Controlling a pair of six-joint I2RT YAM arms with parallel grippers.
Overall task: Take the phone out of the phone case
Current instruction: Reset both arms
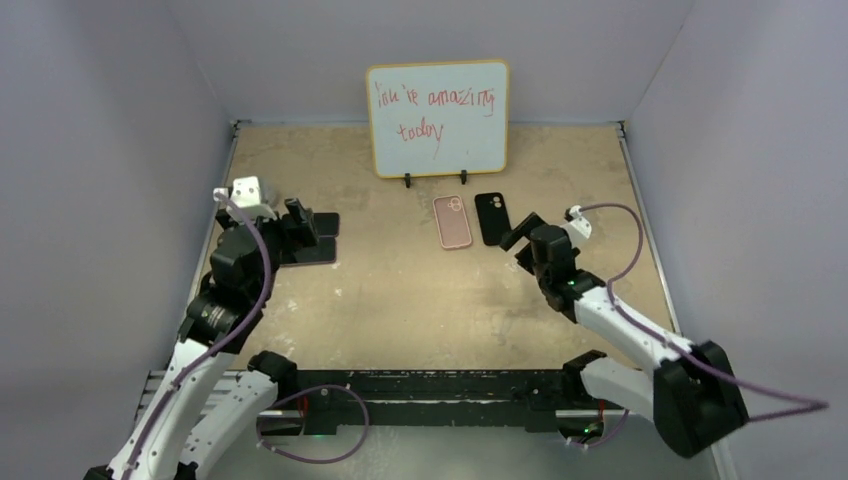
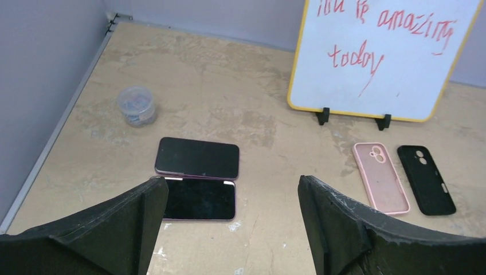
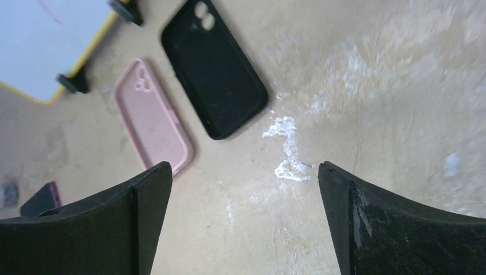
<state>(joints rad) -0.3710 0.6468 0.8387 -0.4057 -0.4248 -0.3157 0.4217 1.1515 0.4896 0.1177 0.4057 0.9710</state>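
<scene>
Two dark-screened phones with purple edges lie side by side at the left, the far one [image 2: 198, 157] and the near one [image 2: 198, 199]; in the top view they show under my left gripper [image 1: 318, 238]. A pink case [image 1: 452, 221] and a black case [image 1: 492, 219] lie flat in front of the whiteboard, camera cutouts toward it, and they also show in the right wrist view, pink [image 3: 152, 117] and black [image 3: 213, 74]. My left gripper [image 2: 232, 189] is open and empty high above the table, facing the phones. My right gripper [image 3: 245, 172] is open and empty over bare table just near of the cases.
A yellow-framed whiteboard [image 1: 437, 118] with red writing stands on two black feet at the back centre. A small clear round container [image 2: 136, 105] sits near the left wall behind the phones. Grey walls close the table on the left, back and right.
</scene>
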